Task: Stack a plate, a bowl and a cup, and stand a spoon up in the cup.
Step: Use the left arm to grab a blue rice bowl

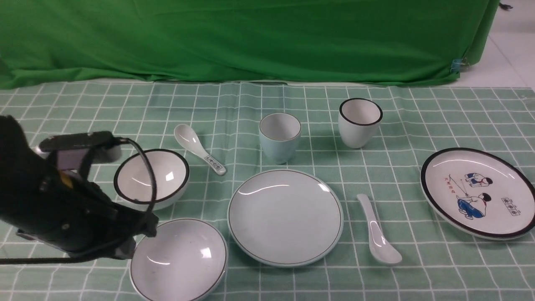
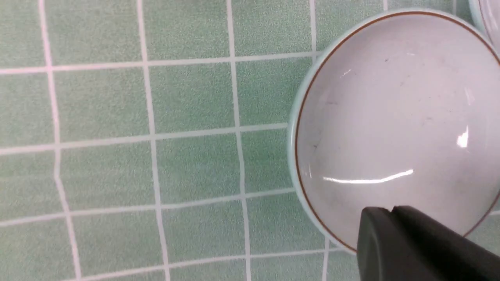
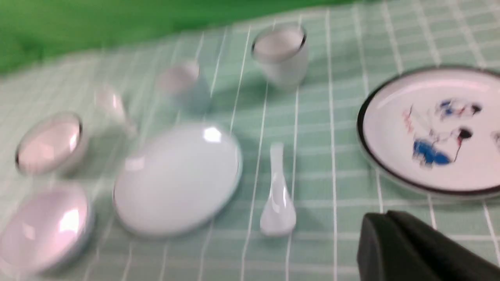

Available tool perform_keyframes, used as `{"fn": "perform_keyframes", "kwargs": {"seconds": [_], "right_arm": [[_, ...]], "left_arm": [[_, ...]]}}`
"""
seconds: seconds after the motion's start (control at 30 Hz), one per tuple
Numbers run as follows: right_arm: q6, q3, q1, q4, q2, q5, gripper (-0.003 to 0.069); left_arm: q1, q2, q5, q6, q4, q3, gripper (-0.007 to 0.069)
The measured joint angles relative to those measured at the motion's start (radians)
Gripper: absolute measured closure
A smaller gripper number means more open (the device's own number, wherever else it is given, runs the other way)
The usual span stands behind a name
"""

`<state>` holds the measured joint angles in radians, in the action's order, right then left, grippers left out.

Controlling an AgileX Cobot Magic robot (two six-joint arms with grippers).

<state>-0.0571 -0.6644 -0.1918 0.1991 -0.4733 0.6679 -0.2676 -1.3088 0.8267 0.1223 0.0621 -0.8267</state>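
Since nothing is stacked yet, the plate (image 1: 285, 217) lies bare at lower centre of the front view, with the bowl (image 1: 179, 259) just beside it at lower left, the cup (image 1: 279, 137) upright above the plate, and the spoon (image 1: 378, 234) to its right, handle pointing up-frame. Closed and empty, the left gripper (image 2: 384, 212) hangs over the bowl's left rim, so the bowl lies immediately right of it and the plate further right; this arm is nearer. Though its view is blurred, the right gripper (image 3: 384, 218) appears clenched on nothing.
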Motion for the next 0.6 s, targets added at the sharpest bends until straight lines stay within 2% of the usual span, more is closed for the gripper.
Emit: {"fn": "perform_keyframes", "kwargs": {"seconds": [0.1,0.27,0.33,0.47,0.57,0.6], "right_arm": [[0.069,-0.102,-0.037,0.000,-0.145,0.095,0.0633],[0.093,-0.123,-0.075,0.001,-0.256,0.110,0.0624],[0.096,-0.123,-0.084,0.006,-0.287,0.111,0.0618],[0.098,-0.123,-0.088,0.012,-0.301,0.101,0.0606],[0.098,-0.123,-0.088,0.012,-0.301,0.090,0.0603],[0.098,-0.123,-0.089,0.012,-0.301,0.086,0.0599]], "left_arm": [[-0.020,-0.064,-0.065,0.016,-0.048,0.000,0.0594],[-0.021,-0.141,-0.135,0.047,-0.102,-0.001,0.0458],[-0.021,-0.177,-0.154,0.066,-0.109,-0.001,0.0330],[-0.021,-0.249,-0.202,0.069,-0.107,-0.001,0.0170],[-0.021,-0.283,-0.208,0.070,-0.101,-0.001,0.0154],[-0.021,-0.304,-0.207,0.070,-0.095,-0.001,0.0186]]}}
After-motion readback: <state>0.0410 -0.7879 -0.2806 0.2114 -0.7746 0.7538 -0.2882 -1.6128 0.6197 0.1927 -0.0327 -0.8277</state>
